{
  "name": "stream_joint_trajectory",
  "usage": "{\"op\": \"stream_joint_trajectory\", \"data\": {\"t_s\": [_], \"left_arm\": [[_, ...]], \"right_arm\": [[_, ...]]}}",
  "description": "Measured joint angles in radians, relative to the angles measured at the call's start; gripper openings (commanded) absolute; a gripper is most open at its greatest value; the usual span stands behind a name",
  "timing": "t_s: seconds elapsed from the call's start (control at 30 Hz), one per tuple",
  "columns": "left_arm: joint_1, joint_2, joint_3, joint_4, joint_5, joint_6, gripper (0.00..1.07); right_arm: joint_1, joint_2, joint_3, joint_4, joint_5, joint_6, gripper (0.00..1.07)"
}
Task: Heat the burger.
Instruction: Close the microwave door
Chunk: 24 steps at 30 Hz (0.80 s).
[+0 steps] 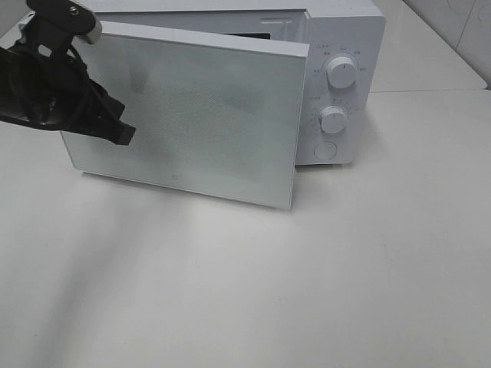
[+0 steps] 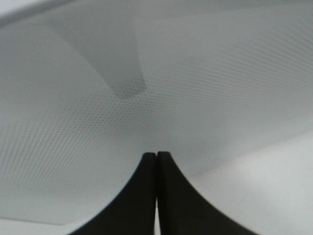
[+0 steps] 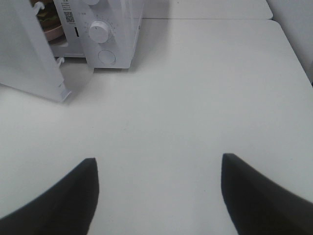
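Note:
In the right wrist view a sliver of the burger (image 3: 45, 15) shows inside the white microwave (image 3: 117, 29), resting on a pink plate (image 3: 55, 32); the half-open door (image 3: 27, 54) hides most of it. In the high view the door (image 1: 192, 115) blocks most of the cavity. My left gripper (image 1: 123, 136) is shut, with its tip at the outer face of the door near the left edge. The left wrist view shows its fingers pressed together (image 2: 156, 156) close to the dotted door panel (image 2: 195, 88). My right gripper (image 3: 159, 159) hangs open over bare table, well away from the microwave.
Two round dials (image 1: 340, 73) (image 1: 334, 120) and a round button (image 1: 326, 150) sit on the microwave's right panel. The white table (image 1: 307, 291) stretches in front, and a second table (image 3: 205, 7) abuts behind.

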Motion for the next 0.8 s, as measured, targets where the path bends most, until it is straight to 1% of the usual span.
{"op": "stream_joint_trajectory", "data": {"t_s": [0.07,0.1,0.13,0.2,0.23,0.27,0.3,0.37,0.4,0.43,0.47,0.5,0.53,0.57,0.63,0.67,0.73,0.77,0.8], "left_arm": [[-0.021,0.037,-0.036,0.0,-0.011,-0.002,0.0],[-0.021,0.037,-0.036,0.0,-0.011,-0.002,0.0],[-0.034,0.062,-0.061,0.0,-0.028,-0.011,0.0],[-0.041,0.079,-0.076,0.0,-0.033,-0.018,0.0],[-0.054,0.104,-0.104,0.0,-0.051,-0.03,0.0],[-0.054,0.104,-0.104,0.0,-0.051,-0.03,0.0],[-0.065,0.128,-0.131,0.0,-0.065,-0.039,0.0],[-0.072,0.142,-0.148,0.0,-0.073,-0.041,0.0],[-0.082,0.167,-0.177,0.0,-0.065,-0.043,0.0],[-0.082,0.167,-0.177,0.0,-0.065,-0.043,0.0],[-0.095,0.197,-0.213,0.0,-0.065,-0.046,0.0],[-0.101,0.211,-0.23,0.0,-0.052,-0.047,0.0],[-0.101,0.211,-0.23,0.0,-0.052,-0.047,0.0],[-0.112,0.24,-0.261,0.0,-0.025,-0.048,0.0],[-0.117,0.256,-0.279,0.0,-0.011,-0.048,0.0],[-0.124,0.285,-0.308,0.0,0.013,-0.048,0.0],[-0.128,0.3,-0.32,-0.002,0.026,-0.055,0.0],[-0.135,0.325,-0.347,-0.019,0.032,-0.085,0.0],[-0.135,0.325,-0.347,-0.019,0.032,-0.085,0.0]], "right_arm": [[0.0,0.0,0.0,0.0,0.0,0.0,0.67],[0.0,0.0,0.0,0.0,0.0,0.0,0.67],[0.0,0.0,0.0,0.0,0.0,0.0,0.67],[0.0,0.0,0.0,0.0,0.0,0.0,0.67],[0.0,0.0,0.0,0.0,0.0,0.0,0.67],[0.0,0.0,0.0,0.0,0.0,0.0,0.67],[0.0,0.0,0.0,0.0,0.0,0.0,0.67],[0.0,0.0,0.0,0.0,0.0,0.0,0.67],[0.0,0.0,0.0,0.0,0.0,0.0,0.67],[0.0,0.0,0.0,0.0,0.0,0.0,0.67],[0.0,0.0,0.0,0.0,0.0,0.0,0.67],[0.0,0.0,0.0,0.0,0.0,0.0,0.67],[0.0,0.0,0.0,0.0,0.0,0.0,0.67],[0.0,0.0,0.0,0.0,0.0,0.0,0.67],[0.0,0.0,0.0,0.0,0.0,0.0,0.67],[0.0,0.0,0.0,0.0,0.0,0.0,0.67],[0.0,0.0,0.0,0.0,0.0,0.0,0.67],[0.0,0.0,0.0,0.0,0.0,0.0,0.67],[0.0,0.0,0.0,0.0,0.0,0.0,0.67]]}}
